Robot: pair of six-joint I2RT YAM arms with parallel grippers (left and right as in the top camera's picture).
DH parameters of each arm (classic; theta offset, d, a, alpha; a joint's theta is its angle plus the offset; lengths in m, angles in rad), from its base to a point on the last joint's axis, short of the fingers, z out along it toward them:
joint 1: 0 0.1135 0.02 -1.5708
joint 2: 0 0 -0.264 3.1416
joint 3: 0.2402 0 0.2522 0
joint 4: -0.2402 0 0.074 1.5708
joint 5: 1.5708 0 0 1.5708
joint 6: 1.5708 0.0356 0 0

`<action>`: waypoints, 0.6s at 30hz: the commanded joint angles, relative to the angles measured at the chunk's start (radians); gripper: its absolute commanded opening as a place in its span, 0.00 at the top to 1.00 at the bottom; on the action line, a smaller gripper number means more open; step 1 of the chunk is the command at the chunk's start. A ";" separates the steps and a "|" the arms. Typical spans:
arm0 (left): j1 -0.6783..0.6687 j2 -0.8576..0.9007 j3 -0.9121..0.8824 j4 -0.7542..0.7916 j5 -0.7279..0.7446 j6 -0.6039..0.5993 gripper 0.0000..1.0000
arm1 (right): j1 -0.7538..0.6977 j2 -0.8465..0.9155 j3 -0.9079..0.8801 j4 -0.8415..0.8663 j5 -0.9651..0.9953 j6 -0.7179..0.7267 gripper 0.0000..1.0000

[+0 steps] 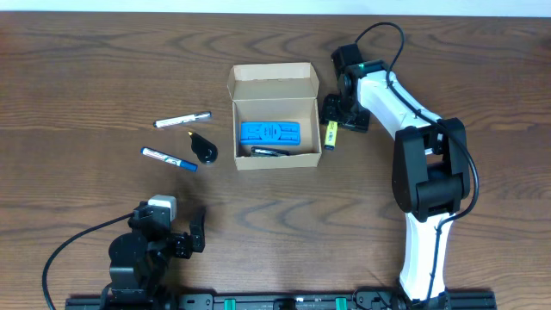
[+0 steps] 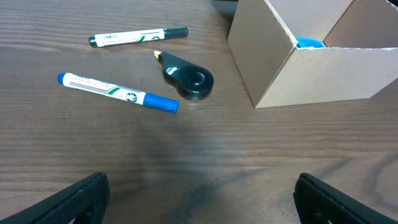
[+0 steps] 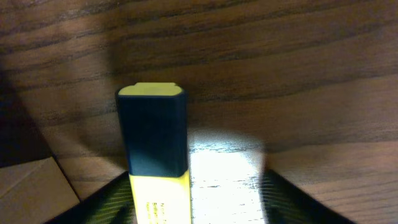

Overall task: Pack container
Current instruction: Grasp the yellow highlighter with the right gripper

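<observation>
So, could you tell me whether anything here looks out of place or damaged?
Nothing stands out. The box is upright, open and undamaged; a black marker, a blue marker and a dispenser lie left of it, a highlighter right of it.

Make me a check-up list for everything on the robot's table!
Surface: dark wooden table, grain showing.
Job's things: open tan cardboard box holding a blue rectangular block and a dark pen; outside it lie a white black-capped marker, a white blue-capped marker, a black teardrop-shaped plastic gadget and a yellow highlighter with a dark cap.
Clutter: nothing seen.
Grippers: left gripper open, empty; right gripper open, straddling the highlighter.
Cables: black cable loops by the right gripper; second black cable by the left.
Surroundings: pale strip past the table's far edge.
</observation>
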 commanded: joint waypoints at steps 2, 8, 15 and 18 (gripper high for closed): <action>0.006 -0.007 -0.009 0.000 -0.003 -0.006 0.05 | -0.006 -0.014 -0.010 -0.002 0.006 -0.030 0.46; 0.006 -0.007 -0.009 0.000 -0.003 -0.006 0.05 | -0.022 -0.014 -0.010 -0.005 0.006 -0.039 0.61; 0.006 -0.007 -0.009 0.000 -0.003 -0.006 0.05 | -0.024 -0.015 -0.005 -0.007 0.013 -0.044 0.85; 0.006 -0.007 -0.009 0.000 -0.003 -0.006 0.05 | -0.029 -0.015 0.021 -0.035 0.013 -0.044 0.96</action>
